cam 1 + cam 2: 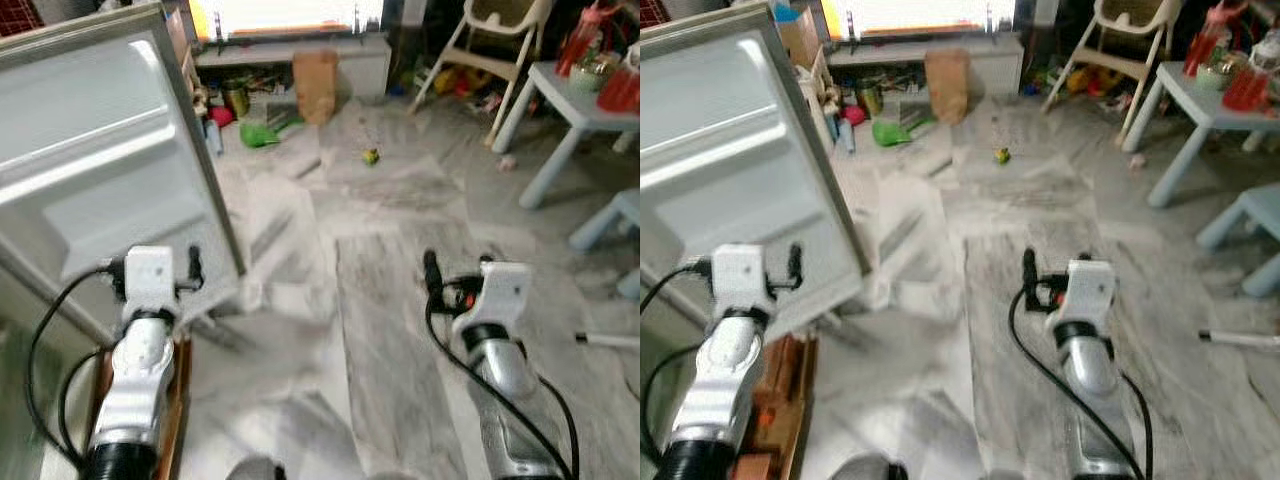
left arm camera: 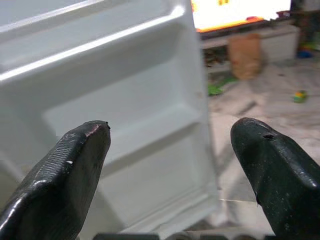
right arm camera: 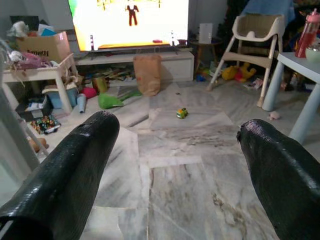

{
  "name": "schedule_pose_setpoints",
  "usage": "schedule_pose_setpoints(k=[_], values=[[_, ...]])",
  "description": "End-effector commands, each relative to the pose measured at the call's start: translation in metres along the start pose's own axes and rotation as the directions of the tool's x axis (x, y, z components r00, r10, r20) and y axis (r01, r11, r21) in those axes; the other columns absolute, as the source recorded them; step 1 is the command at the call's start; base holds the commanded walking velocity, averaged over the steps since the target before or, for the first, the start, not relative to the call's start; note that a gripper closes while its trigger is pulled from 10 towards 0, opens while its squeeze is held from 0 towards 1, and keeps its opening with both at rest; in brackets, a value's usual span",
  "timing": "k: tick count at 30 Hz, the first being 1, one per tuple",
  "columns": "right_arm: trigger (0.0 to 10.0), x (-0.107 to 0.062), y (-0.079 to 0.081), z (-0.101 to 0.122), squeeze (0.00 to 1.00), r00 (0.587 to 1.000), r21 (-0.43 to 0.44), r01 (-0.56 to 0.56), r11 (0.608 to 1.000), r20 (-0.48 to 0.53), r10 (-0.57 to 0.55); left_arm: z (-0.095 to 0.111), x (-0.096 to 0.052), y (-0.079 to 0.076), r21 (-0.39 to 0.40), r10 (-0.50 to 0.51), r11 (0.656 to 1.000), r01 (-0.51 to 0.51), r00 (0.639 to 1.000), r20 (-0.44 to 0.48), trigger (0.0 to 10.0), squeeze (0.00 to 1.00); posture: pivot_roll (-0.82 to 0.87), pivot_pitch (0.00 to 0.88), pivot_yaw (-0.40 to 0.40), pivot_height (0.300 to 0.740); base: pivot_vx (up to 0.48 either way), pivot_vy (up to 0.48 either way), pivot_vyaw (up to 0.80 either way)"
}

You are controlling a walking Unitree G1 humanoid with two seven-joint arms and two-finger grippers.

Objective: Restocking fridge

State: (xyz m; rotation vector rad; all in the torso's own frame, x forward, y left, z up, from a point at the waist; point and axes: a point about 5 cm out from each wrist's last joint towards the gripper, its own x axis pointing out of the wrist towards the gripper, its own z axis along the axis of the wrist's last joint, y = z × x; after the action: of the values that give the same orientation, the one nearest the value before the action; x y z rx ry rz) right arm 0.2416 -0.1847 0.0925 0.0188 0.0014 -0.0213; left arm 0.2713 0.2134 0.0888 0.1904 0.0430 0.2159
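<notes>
Facing the open fridge door (image 1: 100, 150), both arms raised, empty.

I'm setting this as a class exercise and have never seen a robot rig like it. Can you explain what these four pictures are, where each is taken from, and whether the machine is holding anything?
This is a walking humanoid robot with two silver arms, each ending in a two-fingered black claw. The two wide pictures come from cameras in its head, looking down and forward, so they show one scene twice. The other two come from cameras on its wrists, looking out between each claw's fingers.

On the robot's left stands an open fridge door, its white inner shelves facing us. The left claw points at that door, fingers apart, holding nothing. The right claw is also open and empty, above the marble floor.

Farther off are a brown paper bag, a small toy car, a high chair, a pale blue table and a bright television screen.
</notes>
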Motion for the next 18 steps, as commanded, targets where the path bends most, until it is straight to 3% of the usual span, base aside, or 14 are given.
schedule_pose_setpoints(k=[1, 6, 8, 9, 11, 16, 18], values=[[10.0, -0.006, -0.003, 0.0, 0.0, 1.0, -0.011, 0.004, 1.0, -0.003, -0.004, -0.002, -0.006, 0.004, 0.004, 0.02, 1.0, -0.02, 1.0, 0.0, 10.0, 0.0, 0.01, 0.0, 0.053, 0.74, 0.0, 0.0, 0.0], [10.0, -0.016, -0.012, 0.008, 0.0, 0.999, -0.074, 0.039, 0.996, 0.021, -0.038, -0.016, -0.031, 0.005, 0.028, -0.005, 1.0, 0.006, 0.999, -0.031, 10.0, 0.0, 0.0, 0.0, 0.061, 0.74, 0.0, 0.0, 0.0], [10.0, -0.015, -0.012, 0.009, 0.0, 0.999, -0.071, 0.033, 0.997, 0.008, -0.032, -0.018, -0.035, 0.0, 0.046, -0.053, 0.997, 0.054, 0.998, -0.033, 10.0, 0.0, 0.0, 0.0, 0.07, 0.74, 0.0, 0.0, 0.0], [10.0, -0.013, -0.01, 0.01, 0.0, 1.0, -0.119, -0.014, 0.993, -0.012, 0.013, -0.021, -0.039, -0.004, 0.064, -0.124, 0.99, 0.126, 0.992, -0.039, 10.0, 0.0, -0.02, 0.0, 0.08, 0.74, 0.0, 0.0, 0.0], [10.0, -0.012, -0.009, 0.01, 0.0, 0.999, -0.144, -0.034, 0.989, -0.029, 0.03, -0.023, -0.04, -0.005, 0.057, -0.152, 0.986, 0.155, 0.987, -0.049, 10.0, 0.0, -0.02, 0.0, 0.081, 0.74, 0.0, 0.0, 0.0], [10.0, -0.003, -0.006, 0.017, 0.0, 0.998, -0.141, -0.067, 0.988, 0.005, 0.068, -0.022, -0.048, -0.012, 0.021, -0.212, 0.977, 0.214, 0.975, -0.067, 10.0, 0.0, -0.02, 0.0, 0.072, 0.74, 0.0, 0.0, 0.0], [10.0, 0.011, -0.001, 0.02, 0.0, 0.998, -0.072, 0.005, 0.997, 0.057, 0.0, -0.022, -0.046, -0.025, -0.008, -0.239, 0.971, 0.239, 0.969, -0.058, 10.0, 0.0, -0.01, 0.0, 0.046, 0.74, 0.0, 0.0, 0.0]])
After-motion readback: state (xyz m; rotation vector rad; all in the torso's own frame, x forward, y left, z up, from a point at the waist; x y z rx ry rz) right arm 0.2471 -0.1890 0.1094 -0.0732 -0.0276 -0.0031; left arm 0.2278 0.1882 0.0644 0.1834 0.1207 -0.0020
